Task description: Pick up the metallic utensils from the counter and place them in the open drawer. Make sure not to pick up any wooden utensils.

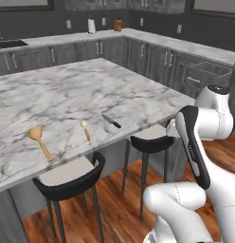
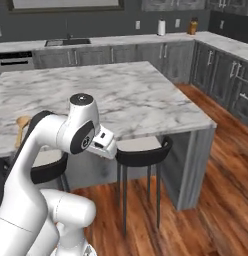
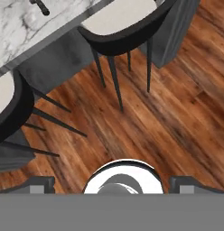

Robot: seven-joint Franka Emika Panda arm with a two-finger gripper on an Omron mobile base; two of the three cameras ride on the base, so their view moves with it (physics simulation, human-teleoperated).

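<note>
White marble counter [image 1: 67, 95] carries your targets near its near edge: the knife [image 1: 111, 121] with black handle lies right of the small spoon [image 1: 85, 130], and the large wooden spoon [image 1: 39, 140] sits further left, all apart from one another. The pale silvery piece [image 1: 110, 128] there is the knife's own blade. Two black stools [image 1: 72, 178] stand under the edge. Your gripper [image 3: 112, 182] hangs over the wood floor [image 3: 168, 122] with its fingers spread wide, holding nothing.
</note>
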